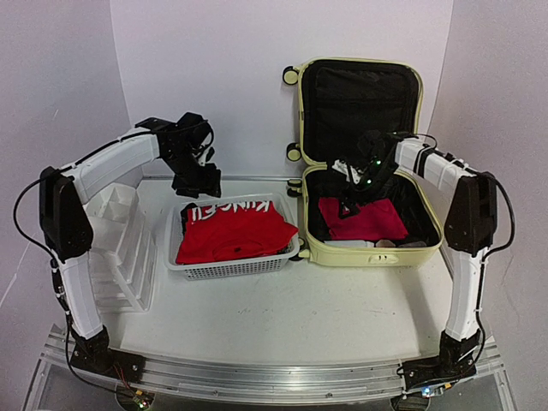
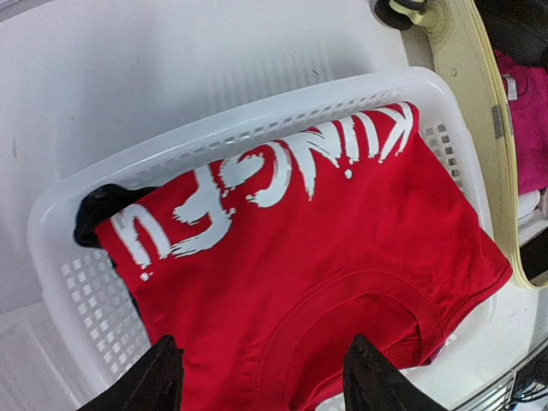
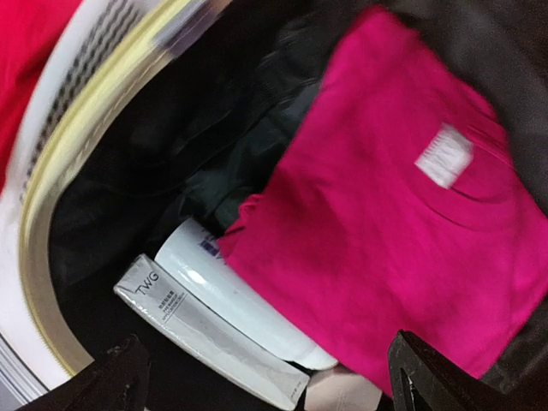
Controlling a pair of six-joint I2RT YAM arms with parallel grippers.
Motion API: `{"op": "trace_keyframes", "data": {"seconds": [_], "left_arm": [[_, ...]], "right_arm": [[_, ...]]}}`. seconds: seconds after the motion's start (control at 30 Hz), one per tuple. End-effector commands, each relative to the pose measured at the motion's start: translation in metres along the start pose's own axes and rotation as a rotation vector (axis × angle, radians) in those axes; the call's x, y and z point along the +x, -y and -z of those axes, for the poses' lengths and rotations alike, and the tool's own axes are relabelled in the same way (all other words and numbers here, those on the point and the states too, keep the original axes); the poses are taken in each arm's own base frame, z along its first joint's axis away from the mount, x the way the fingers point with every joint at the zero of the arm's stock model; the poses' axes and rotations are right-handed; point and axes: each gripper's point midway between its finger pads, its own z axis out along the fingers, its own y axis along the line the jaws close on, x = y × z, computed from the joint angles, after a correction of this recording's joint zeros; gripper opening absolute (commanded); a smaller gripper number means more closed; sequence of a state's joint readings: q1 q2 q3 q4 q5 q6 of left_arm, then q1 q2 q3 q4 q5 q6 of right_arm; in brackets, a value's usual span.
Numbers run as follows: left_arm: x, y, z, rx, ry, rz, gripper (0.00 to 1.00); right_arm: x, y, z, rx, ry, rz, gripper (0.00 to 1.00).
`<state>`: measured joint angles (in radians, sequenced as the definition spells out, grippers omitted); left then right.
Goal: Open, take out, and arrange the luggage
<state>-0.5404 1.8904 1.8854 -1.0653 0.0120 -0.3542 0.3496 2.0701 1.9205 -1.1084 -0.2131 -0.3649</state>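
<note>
The pale yellow luggage [image 1: 368,255] lies open at the right, its black-lined lid upright against the back wall. Inside lie a pink shirt [image 1: 364,221], a white tube [image 3: 231,291] and a silver TWG box [image 3: 197,330] on the black lining. My right gripper [image 1: 351,201] hangs open and empty over the pink shirt [image 3: 402,214] and the tube. My left gripper [image 1: 199,184] is open and empty above the far edge of the white mesh basket [image 1: 231,270]. The basket holds a red shirt [image 2: 300,257] with white lettering, and a black garment [image 2: 98,210] peeks out under it.
A white drawer organiser [image 1: 120,240] stands at the left, beside the basket. The basket stands close to the luggage's left wall [image 2: 479,128]. White walls enclose the back and sides. Bare table lies in front of the basket and the luggage.
</note>
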Motion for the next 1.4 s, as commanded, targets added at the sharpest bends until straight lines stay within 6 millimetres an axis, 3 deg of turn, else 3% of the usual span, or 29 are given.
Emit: {"op": "trace_keyframes", "data": {"seconds": [0.0, 0.1, 0.2, 0.27, 0.37, 0.57, 0.67, 0.83, 0.93, 1.1, 1.2, 1.37], "left_arm": [[-0.023, 0.038, 0.002, 0.164, 0.016, -0.080, 0.65], [-0.032, 0.043, 0.000, 0.184, 0.027, -0.120, 0.65], [-0.035, 0.045, -0.002, 0.194, 0.025, -0.151, 0.65], [-0.036, 0.043, -0.002, 0.191, 0.021, -0.160, 0.66], [-0.036, 0.037, -0.002, 0.182, 0.006, -0.153, 0.65], [-0.032, 0.032, -0.006, 0.188, -0.027, -0.137, 0.65], [-0.029, 0.032, -0.009, 0.194, -0.047, -0.129, 0.66], [-0.022, 0.029, -0.011, 0.186, -0.067, -0.109, 0.66], [-0.019, 0.028, -0.010, 0.184, -0.073, -0.102, 0.66], [-0.012, 0.026, -0.012, 0.185, -0.093, -0.088, 0.66], [-0.012, 0.029, -0.015, 0.200, -0.101, -0.090, 0.66], [-0.015, 0.030, -0.014, 0.202, -0.093, -0.096, 0.66]], "right_arm": [[-0.002, -0.022, -0.017, -0.015, -0.078, 0.179, 0.95], [-0.007, -0.020, -0.033, -0.008, -0.098, 0.127, 0.82], [-0.005, -0.022, -0.049, 0.034, -0.137, 0.109, 0.79], [0.001, -0.014, -0.060, 0.106, -0.180, 0.082, 0.78], [0.008, 0.005, -0.069, 0.206, -0.218, 0.029, 0.66], [0.012, 0.008, -0.084, 0.219, -0.214, 0.009, 0.65], [0.009, 0.009, -0.085, 0.224, -0.203, -0.004, 0.64], [-0.006, 0.009, -0.070, 0.207, -0.124, -0.047, 0.51], [-0.020, 0.016, -0.044, 0.173, -0.025, -0.141, 0.56], [-0.039, 0.039, -0.005, 0.191, 0.114, -0.249, 0.83], [-0.046, 0.036, -0.002, 0.164, 0.136, -0.239, 0.88], [-0.044, 0.006, -0.016, 0.054, 0.115, -0.039, 0.83]]}}
